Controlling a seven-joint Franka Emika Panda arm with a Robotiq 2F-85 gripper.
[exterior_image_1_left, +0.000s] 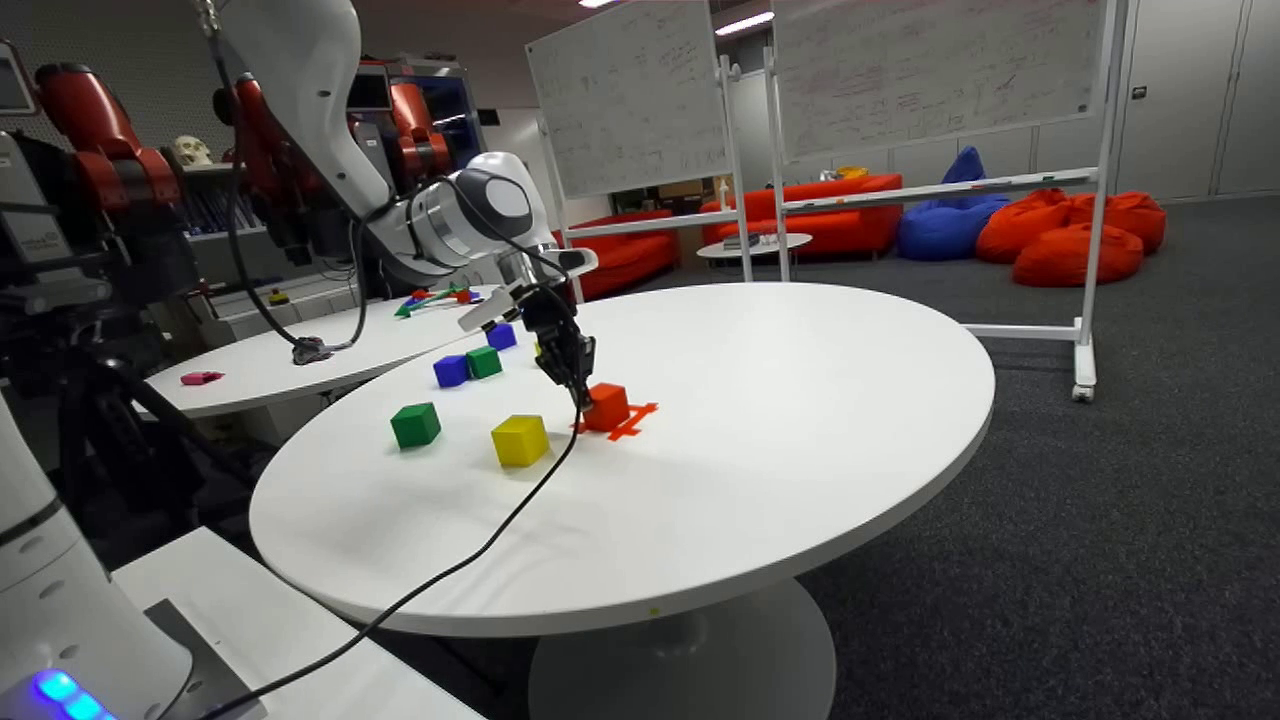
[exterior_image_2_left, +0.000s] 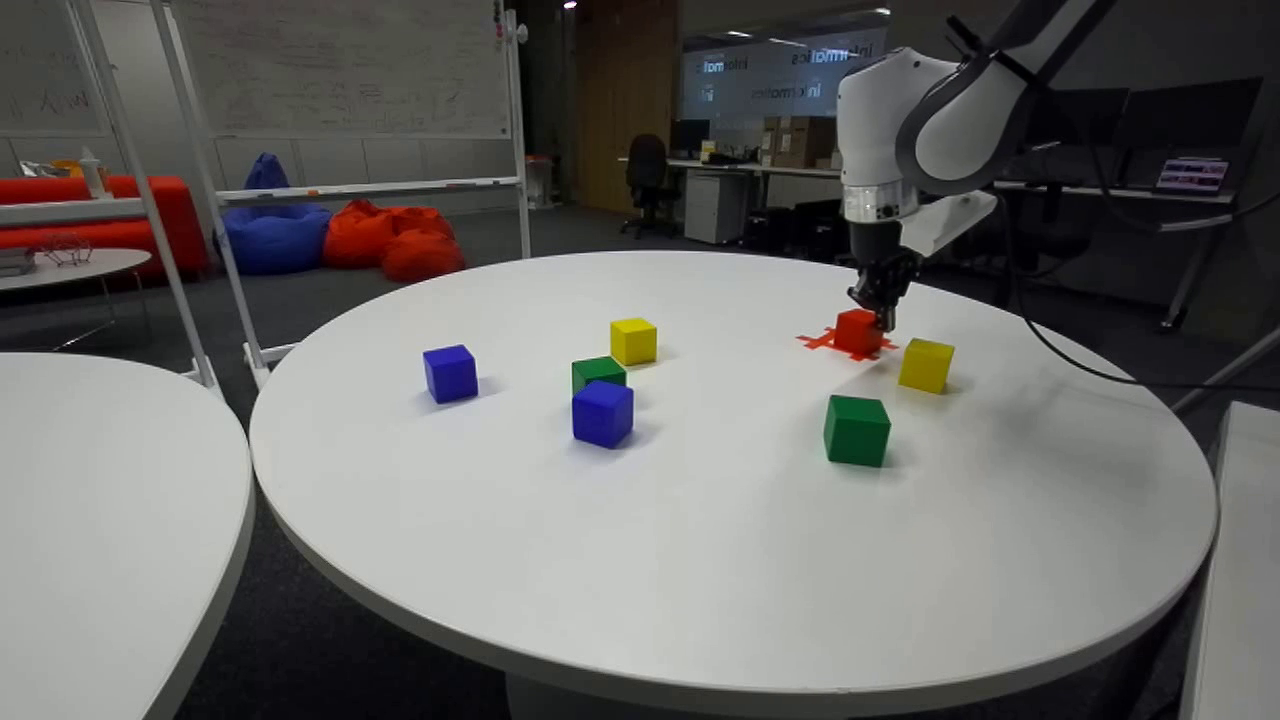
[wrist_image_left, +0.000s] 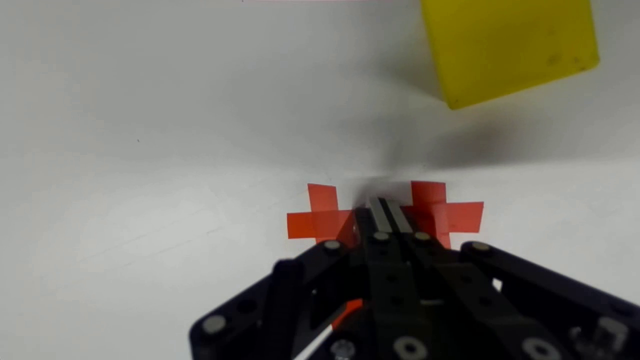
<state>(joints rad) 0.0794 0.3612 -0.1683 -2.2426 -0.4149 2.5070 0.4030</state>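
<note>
Gripper (wrist_image_left: 384, 202) was squeezed together, held nothing. Red block (exterior_image_1_left: 608, 408) sat just right of it in exterior view; touch unclear.

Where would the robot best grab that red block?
Probably across two opposite upright sides, coming from straight above: the red block is a cube, seemingly resting flat, with parallel faces to pinch. The gripper, shut beside it, would need to open first.

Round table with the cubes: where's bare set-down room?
In an exterior view, bare tabletop lies between the lone green cube, the front blue cube and the table's near rim. Crowded: around the red cube, Robotiq gripper and nearby yellow cube.
</note>
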